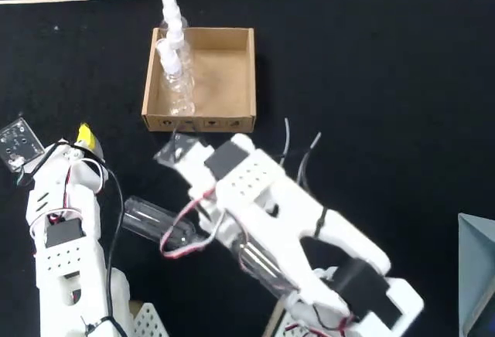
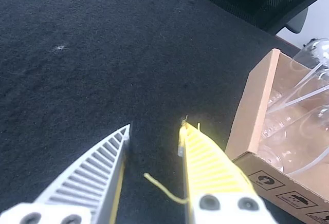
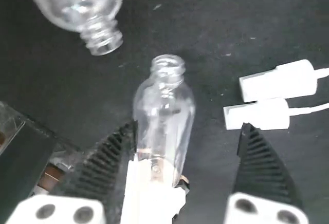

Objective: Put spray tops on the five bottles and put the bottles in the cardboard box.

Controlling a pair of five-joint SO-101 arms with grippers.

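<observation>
Beside box (image 2: 252, 111) edge, left hand (image 2: 154, 127) agape, empty; right hand (image 3: 188, 127) agape astride bottle (image 3: 163, 111)

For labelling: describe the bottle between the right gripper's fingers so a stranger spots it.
On the black table, near the cardboard box, the right gripper hangs open. The bottle lies between its fingers beside two spray tops; the other topless bottle lies farther off.

Capped clear bottles (image 1: 176, 74) stand in the open cardboard box (image 1: 224, 74), along one wall. Two uncapped bottles (image 3: 164, 113) lie on the counter (image 1: 387, 82), near two white spray tops (image 3: 277, 80) lying side by side.
</observation>
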